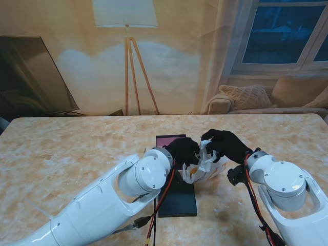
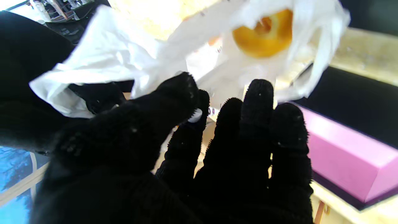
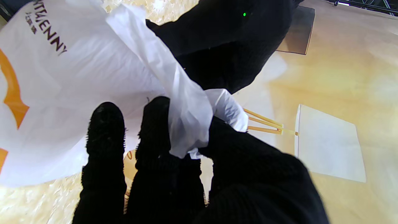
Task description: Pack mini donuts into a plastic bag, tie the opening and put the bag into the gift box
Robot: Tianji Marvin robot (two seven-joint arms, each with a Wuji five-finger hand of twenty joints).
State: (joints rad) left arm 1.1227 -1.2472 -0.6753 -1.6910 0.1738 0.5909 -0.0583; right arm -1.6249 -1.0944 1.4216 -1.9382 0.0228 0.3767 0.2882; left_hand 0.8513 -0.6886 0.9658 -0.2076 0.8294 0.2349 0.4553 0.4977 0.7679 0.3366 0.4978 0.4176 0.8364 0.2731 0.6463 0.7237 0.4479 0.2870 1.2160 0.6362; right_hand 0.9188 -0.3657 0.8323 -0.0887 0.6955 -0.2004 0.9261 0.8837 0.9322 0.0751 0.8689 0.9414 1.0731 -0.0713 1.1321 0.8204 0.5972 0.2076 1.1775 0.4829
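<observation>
A white plastic bag [image 1: 201,169] with orange print is held up between my two black-gloved hands near the table's middle. My left hand [image 1: 183,149] is part open beside the bag's top, not yet gripping it; the left wrist view shows the bag [image 2: 124,59] with a yellow mini donut [image 2: 264,34] showing through the film. My right hand [image 1: 225,145] is shut on a twisted strip of the bag [image 3: 186,124]. The black gift box [image 1: 177,192] with a pink inside [image 1: 170,141] lies under the left forearm; its pink wall [image 2: 342,149] shows beside the left fingers.
The marbled table [image 1: 66,154] stretches wide on both sides. The box lid or base lies flat nearer to me than the bag. A floor lamp [image 1: 126,61], a sofa [image 1: 266,100] and a dark screen [image 1: 31,77] stand beyond the far table edge.
</observation>
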